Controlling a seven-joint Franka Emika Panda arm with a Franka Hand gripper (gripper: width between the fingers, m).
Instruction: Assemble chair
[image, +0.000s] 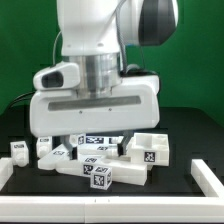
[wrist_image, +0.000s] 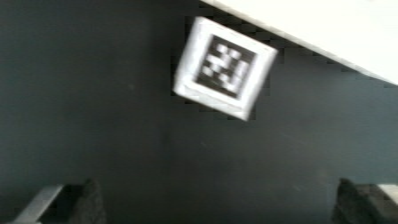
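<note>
We're looking at a robotics lab here: black bench (image: 40, 183) with white border (image: 213, 176), green backdrop (image: 20, 50), square tags (image: 99, 181) on white parts (image: 150, 150).

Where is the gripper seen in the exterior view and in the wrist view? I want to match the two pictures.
Exterior view: the gripper hangs at the picture's centre, just above the cluster of white chair pieces.
Wrist view: the gripper shows only as two dark fingers, standing open, with a tagged white piece beyond them.
Shared landmark: the black table.
</note>
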